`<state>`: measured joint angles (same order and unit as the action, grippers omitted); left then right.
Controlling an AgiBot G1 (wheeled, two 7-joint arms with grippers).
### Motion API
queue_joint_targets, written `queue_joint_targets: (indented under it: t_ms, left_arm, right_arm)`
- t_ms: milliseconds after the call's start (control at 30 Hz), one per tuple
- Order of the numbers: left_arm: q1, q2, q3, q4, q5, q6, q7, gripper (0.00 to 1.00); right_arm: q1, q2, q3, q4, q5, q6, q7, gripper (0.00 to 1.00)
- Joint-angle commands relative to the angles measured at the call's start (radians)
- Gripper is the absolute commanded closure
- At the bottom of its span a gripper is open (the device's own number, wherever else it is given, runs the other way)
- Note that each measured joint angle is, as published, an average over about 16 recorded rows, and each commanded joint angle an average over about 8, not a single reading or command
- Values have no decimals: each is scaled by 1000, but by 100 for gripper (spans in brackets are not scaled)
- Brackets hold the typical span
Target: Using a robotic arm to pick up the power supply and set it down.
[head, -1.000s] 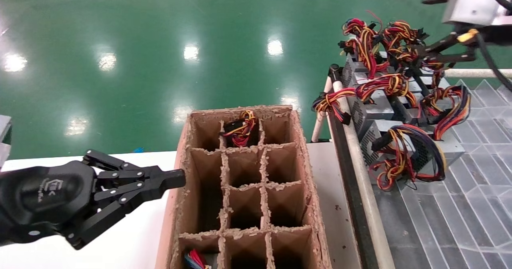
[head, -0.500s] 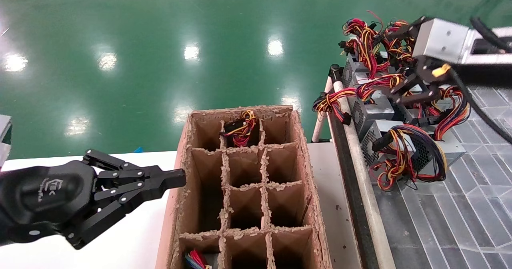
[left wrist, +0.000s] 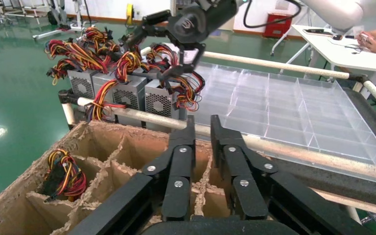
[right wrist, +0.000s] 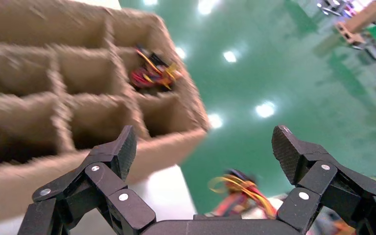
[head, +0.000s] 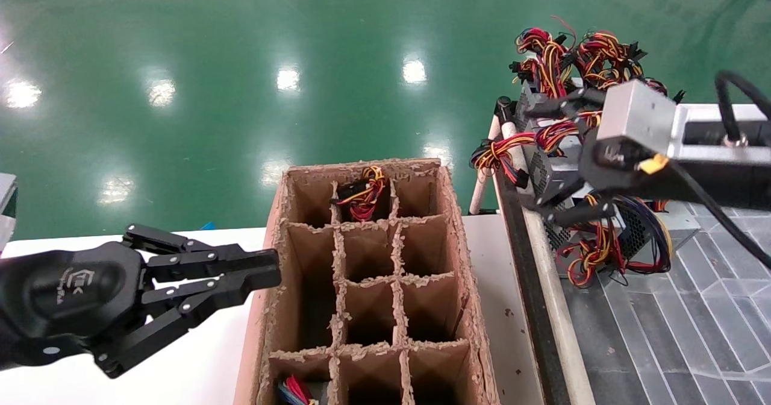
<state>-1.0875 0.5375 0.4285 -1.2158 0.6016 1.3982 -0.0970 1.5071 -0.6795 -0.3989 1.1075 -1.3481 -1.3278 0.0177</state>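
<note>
Several grey power supplies with wire bundles stand in a row on the rack at the right. The nearest power supply (head: pixel 626 227) (left wrist: pixel 159 100) carries purple, red and yellow wires. My right gripper (head: pixel 539 158) (left wrist: pixel 169 46) (right wrist: pixel 205 144) hangs wide open just above this unit and its neighbour, holding nothing. A blurred wire bundle (right wrist: pixel 242 193) shows below its fingers. My left gripper (head: pixel 268 269) (left wrist: pixel 203 122) rests beside the left wall of the cardboard box (head: pixel 449 212), with a narrow gap between its fingers and nothing in them.
The divided cardboard box (left wrist: pixel 103 142) (right wrist: pixel 166 147) holds a wire bundle (head: pixel 361 197) in its far middle cell and another (head: pixel 295 390) in the near left cell. A pipe rail (head: pixel 542 254) edges the clear tray (head: pixel 692 308). The box stands on a white table (head: pixel 199 363).
The right arm has swung down and toward the box, from above the far units to over the near ones. The left gripper's fingers have parted slightly.
</note>
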Motion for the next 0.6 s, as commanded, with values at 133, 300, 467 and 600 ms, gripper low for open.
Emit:
queue_joint_targets:
  t_ms: [133, 300, 467, 600]
  left_arm:
    - [0, 0, 0, 0, 0, 0, 0, 0]
    - [0, 0, 0, 0, 0, 0, 0, 0]
    - [0, 0, 0, 0, 0, 0, 0, 0]
    - [0, 0, 0, 0, 0, 0, 0, 0]
  right_arm:
    - [-63, 10, 17, 26, 89, -24, 25, 0]
    - [-125, 20, 35, 51, 179, -49, 49, 0]
    - [-188, 30, 52, 77, 268, -73, 74, 0]
    - [-238, 38, 66, 97, 339, -92, 93, 0]
